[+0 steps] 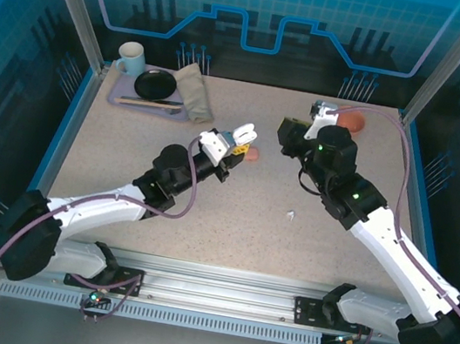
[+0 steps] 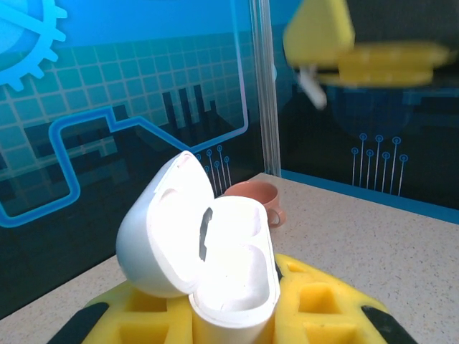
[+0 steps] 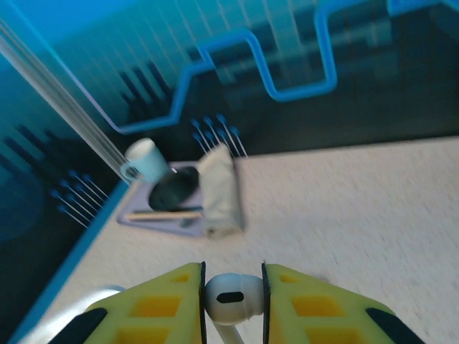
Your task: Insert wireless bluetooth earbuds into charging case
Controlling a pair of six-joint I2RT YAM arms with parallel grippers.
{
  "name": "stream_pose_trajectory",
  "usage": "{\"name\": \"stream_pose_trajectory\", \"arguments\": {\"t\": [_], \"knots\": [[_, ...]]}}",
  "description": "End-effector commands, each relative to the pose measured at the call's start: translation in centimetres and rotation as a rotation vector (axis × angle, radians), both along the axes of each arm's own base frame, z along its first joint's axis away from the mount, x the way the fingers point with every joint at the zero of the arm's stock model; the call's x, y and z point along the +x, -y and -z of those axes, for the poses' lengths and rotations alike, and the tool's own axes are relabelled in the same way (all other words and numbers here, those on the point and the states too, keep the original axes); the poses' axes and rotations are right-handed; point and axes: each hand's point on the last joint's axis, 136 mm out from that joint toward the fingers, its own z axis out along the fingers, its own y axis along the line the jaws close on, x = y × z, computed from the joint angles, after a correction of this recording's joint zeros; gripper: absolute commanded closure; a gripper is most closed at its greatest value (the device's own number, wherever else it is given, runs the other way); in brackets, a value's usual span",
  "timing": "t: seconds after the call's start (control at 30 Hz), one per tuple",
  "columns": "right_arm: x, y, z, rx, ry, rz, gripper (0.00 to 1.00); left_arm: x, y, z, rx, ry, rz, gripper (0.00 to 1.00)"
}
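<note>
Judging by how things lie, the task is taken to be at its first insertion. A white charging case (image 2: 215, 265), its lid swung open, is clamped at the base by the left gripper (image 2: 233, 309). Both wells look empty, though they are washed out by glare. One white earbud (image 3: 231, 295) is pinched by the right gripper (image 3: 233, 278), above the table (image 1: 205, 212) and apart from that case, so seating it is yet to be done. A salmon-pink cup (image 2: 252, 198) is seen beyond on the table. The other buds cannot be made out, and the blurred yellow shape (image 2: 344, 43) high in the left wrist view is the right gripper's fingers.
</note>
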Motion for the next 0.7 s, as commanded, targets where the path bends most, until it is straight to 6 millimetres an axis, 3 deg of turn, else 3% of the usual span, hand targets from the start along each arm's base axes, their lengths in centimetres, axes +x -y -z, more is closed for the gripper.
{"name": "stream_pose_trajectory", "arguments": {"t": [0.0, 0.23, 0.67], "knots": [[-0.3, -0.6, -5.4, 0.065, 0.169, -0.054, 0.76, 0.8, 0.8, -2.7, -0.041, 0.054, 0.009, 1.00], [-0.4, -2.1, -8.0, 0.178, 0.280, -0.127, 0.77, 2.8, 1.6, -4.9, -0.092, 0.035, -0.026, 1.00], [-0.6, -4.2, -7.5, 0.302, 0.313, -0.245, 0.78, 4.2, 2.1, -7.4, -0.201, -0.032, -0.039, 1.00]]}}
